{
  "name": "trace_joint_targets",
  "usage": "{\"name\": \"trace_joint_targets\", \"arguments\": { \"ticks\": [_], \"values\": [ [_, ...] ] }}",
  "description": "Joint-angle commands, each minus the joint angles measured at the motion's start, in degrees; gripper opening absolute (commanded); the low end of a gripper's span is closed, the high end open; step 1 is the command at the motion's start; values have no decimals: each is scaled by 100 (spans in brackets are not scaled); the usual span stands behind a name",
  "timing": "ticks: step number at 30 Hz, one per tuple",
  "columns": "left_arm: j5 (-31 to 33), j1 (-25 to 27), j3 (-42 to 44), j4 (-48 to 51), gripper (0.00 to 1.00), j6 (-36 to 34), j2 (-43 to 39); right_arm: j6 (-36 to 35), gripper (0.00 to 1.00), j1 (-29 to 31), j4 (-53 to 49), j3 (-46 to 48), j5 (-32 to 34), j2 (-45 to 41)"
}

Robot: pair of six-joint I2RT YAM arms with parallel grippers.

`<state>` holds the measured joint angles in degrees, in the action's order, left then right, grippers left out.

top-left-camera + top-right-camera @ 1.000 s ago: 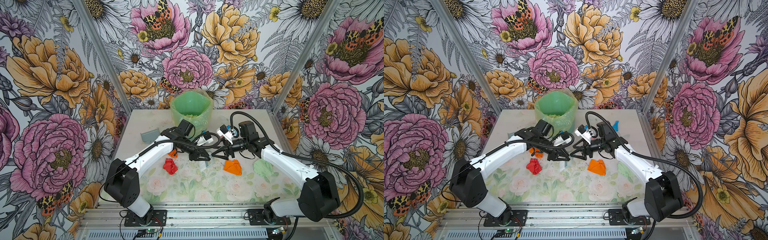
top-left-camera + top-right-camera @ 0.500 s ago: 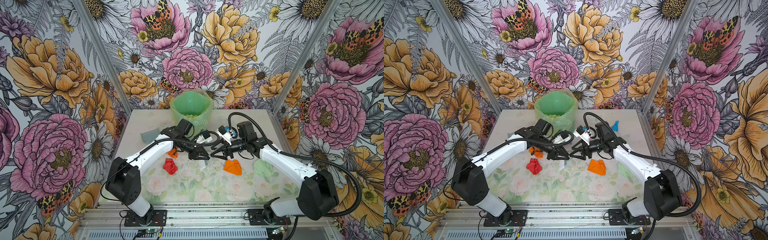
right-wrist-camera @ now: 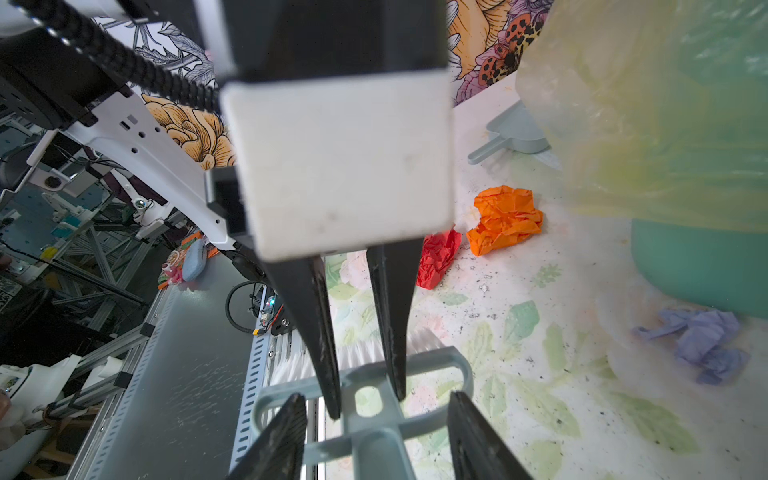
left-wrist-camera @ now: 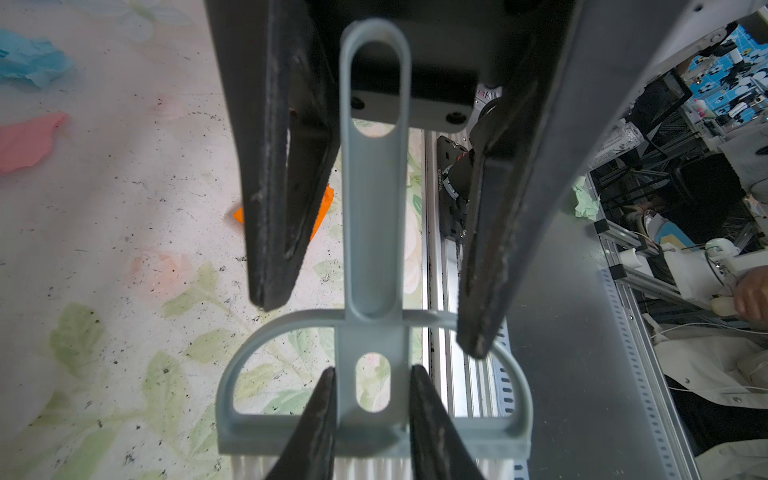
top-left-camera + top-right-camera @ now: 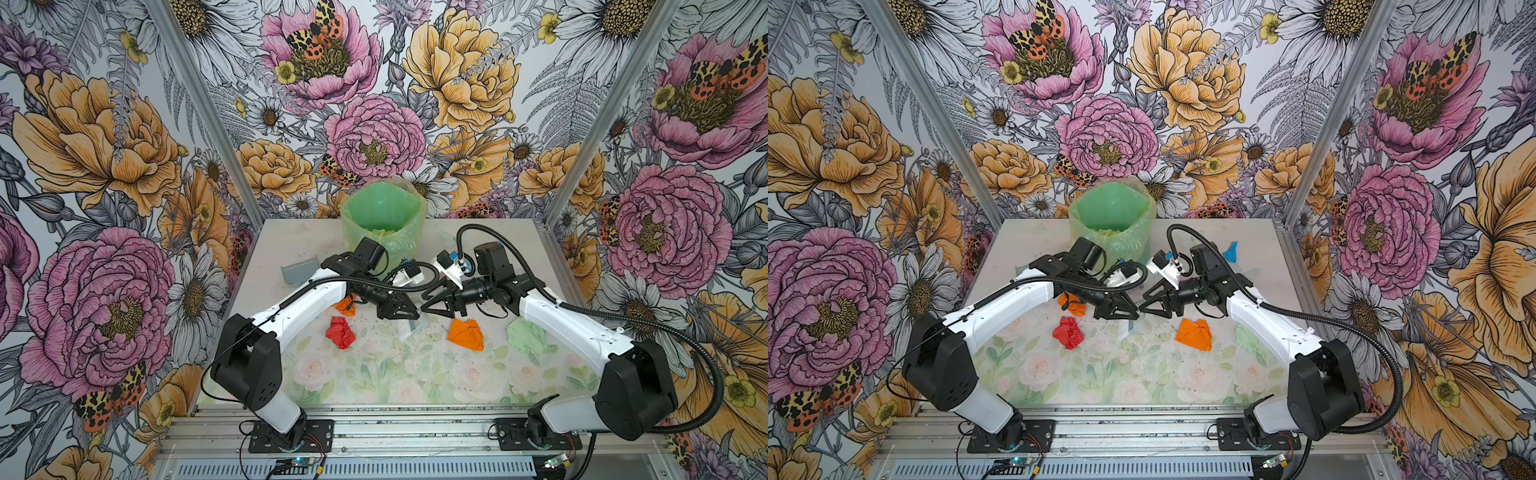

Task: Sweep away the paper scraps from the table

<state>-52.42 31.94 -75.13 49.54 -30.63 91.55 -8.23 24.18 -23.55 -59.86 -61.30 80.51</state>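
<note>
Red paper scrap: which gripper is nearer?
Left. The left gripper, shut on the brush, is just right of the red scrap in both top views; the right gripper, jaws open, is farther right.

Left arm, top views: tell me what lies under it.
A crumpled orange paper scrap lies on the table beneath the left arm; only part of it shows, the arm covering the rest. A grey dustpan behind the arm is also partly hidden.
</note>
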Motion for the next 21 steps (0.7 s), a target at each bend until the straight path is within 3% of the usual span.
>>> {"name": "trace_joint_targets", "arguments": {
  "ticks": [1, 15, 18, 20, 21],
  "values": [
    [-253, -73, -178, 6, 0, -146, 47, -79, 50, 58, 26, -159, -14, 35],
    [-242, -103, -212, 10, 0, -136, 31, -161, 30, 91, 30, -81, -4, 31],
    [-229, -107, -225, 12, 0, -135, 42, -196, 19, 95, 28, -62, 2, 31],
    [-208, -113, -230, 11, 0, -125, 47, -212, 2, 99, 24, -62, 10, 18],
    [-197, -112, -230, 3, 0, -119, 43, -221, 0, 101, 34, -55, 6, 21]
  ]
}}
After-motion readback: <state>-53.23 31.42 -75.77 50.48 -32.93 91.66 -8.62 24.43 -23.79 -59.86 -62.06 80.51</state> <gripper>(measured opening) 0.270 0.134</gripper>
